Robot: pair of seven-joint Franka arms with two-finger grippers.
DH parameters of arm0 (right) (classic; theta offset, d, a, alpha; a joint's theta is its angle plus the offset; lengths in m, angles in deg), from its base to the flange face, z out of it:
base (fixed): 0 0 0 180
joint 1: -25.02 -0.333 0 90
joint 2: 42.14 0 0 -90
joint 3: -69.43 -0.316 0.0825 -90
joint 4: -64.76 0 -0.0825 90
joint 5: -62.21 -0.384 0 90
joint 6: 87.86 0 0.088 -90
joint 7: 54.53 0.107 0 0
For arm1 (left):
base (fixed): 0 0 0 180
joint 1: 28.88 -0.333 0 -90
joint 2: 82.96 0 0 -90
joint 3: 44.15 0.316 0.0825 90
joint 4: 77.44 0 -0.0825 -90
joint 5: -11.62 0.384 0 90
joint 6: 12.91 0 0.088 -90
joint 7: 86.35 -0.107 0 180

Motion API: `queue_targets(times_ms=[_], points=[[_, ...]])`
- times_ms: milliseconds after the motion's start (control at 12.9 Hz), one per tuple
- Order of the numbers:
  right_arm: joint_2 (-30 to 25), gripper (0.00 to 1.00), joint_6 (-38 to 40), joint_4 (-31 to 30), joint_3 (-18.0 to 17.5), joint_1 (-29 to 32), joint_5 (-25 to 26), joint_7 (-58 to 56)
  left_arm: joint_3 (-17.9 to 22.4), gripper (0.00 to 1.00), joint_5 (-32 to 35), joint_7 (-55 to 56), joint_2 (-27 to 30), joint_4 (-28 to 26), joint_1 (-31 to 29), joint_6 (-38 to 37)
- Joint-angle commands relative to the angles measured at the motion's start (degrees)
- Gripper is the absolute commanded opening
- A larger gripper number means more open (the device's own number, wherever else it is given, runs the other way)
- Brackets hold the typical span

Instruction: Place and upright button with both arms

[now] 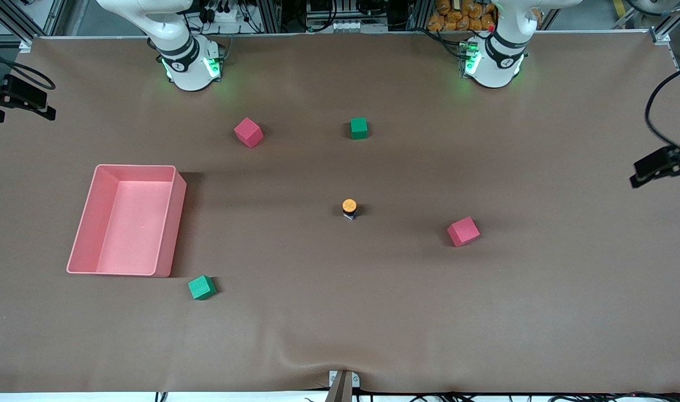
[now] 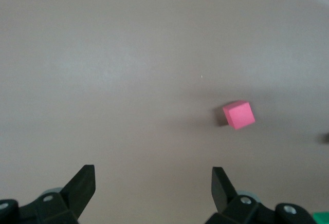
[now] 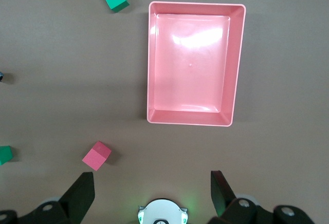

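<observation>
Button (image 1: 349,208) seemingly stands cap-up mid-worktop (image 1: 373,312), roughly equidistant between both bases, about four o'clock from the wide-open right hand (image 3: 152,188) and nine from the wide-open left hand (image 2: 153,183).

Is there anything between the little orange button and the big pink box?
No, only bare brown table lies between the button and the pink box, as the front view shows.

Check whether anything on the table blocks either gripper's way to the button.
Nothing visible does. The button stands alone mid-table, orange cap up. Nearest is a green cube, well apart toward the arms' bases. The left gripper and right gripper hang open, high above the table.
</observation>
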Motion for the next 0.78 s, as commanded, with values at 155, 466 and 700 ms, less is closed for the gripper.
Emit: queue_targets(times_ms=[155,466,700], points=[[-1.1,1.0,0.3,-0.7,0.0,0.3,0.2,-0.6,0.9,1.0,-0.2,-3.7,9.2,-7.7,0.2,-0.7],[-1.0,1.0,0.3,-0.7,0.0,0.2,0.0,-0.6,0.3,1.0,0.4,-3.1,11.4,-12.2,0.2,-0.1],[-0.8,1.0,0.0,-0.7,0.0,0.4,0.0,-0.6,0.4,1.0,0.4,-3.5,10.9,-12.1,0.2,0.4]])
